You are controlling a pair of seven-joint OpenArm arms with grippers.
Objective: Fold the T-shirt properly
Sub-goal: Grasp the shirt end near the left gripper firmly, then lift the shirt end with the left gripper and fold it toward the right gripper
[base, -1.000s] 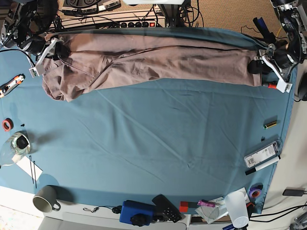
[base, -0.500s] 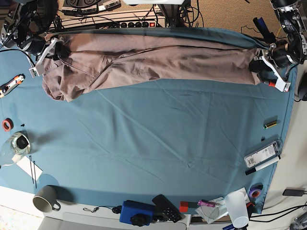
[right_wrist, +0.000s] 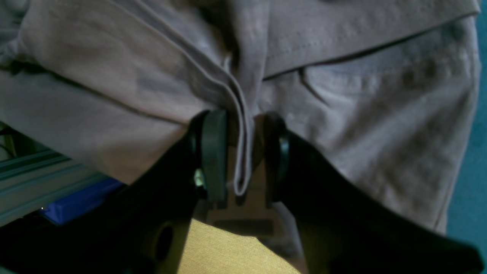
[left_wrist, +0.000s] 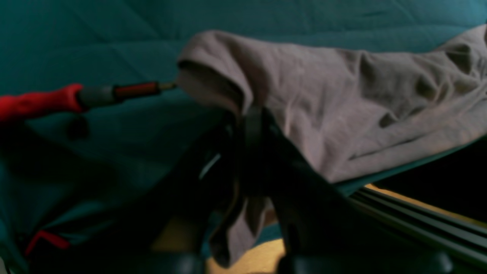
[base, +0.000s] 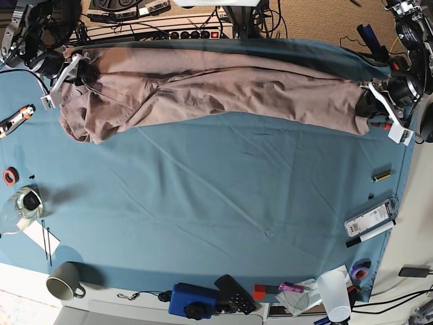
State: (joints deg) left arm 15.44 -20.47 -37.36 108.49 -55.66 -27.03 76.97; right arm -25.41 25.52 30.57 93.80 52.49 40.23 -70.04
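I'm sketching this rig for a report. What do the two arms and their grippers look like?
Both grippers have black, rounded fingers, seen close up in the wrist views. From the base view, the left gripper and right gripper each carry a flat white plate alongside black housings. Dark cables trail near the right arm. No markings are legible.

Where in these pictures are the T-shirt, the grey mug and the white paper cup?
T-shirt (base: 223, 88), base view, middle of the stretched-out body.
Grey mug (base: 63, 279), base view, on its side wall near the bottom left table edge.
White paper cup (base: 334, 293), base view, on its outer wall at the bottom right.
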